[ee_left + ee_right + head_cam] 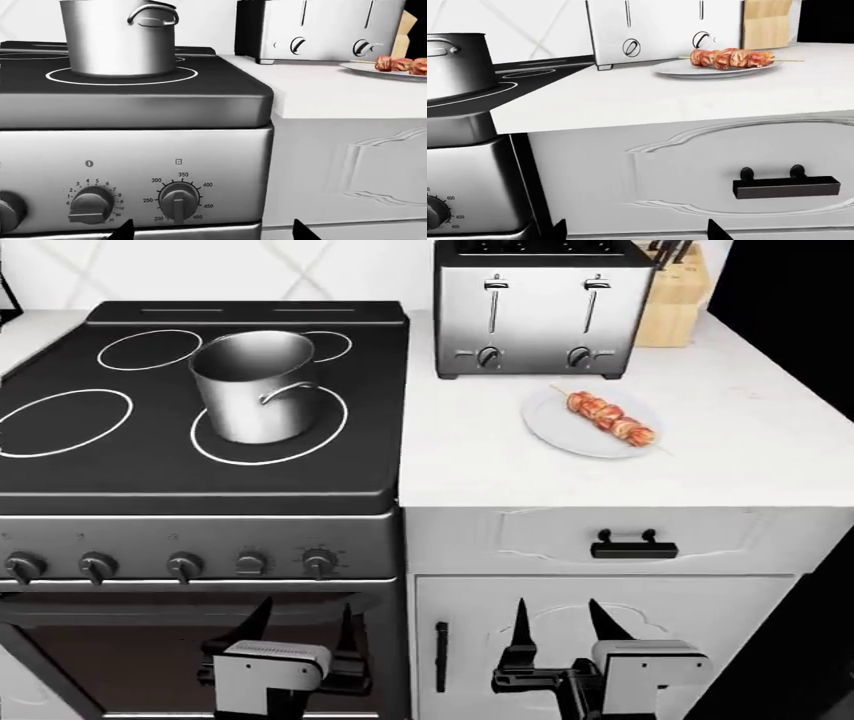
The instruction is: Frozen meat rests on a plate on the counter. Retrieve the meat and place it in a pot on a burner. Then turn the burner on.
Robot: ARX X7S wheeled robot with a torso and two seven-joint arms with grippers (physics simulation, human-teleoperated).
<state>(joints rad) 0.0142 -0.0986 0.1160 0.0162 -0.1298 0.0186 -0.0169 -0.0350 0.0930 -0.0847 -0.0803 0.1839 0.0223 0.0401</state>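
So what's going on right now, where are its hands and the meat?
Left gripper and right gripper open, empty, low by the cabinets. Meat on plate. Pot on burner. Path clear.

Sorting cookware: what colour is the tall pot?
Brushed silver-grey steel pot, clearest in the head view.

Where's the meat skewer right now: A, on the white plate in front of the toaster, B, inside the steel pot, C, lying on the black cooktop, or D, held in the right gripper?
A: the meat skewer lies on the white plate on the counter, in front of the toaster.
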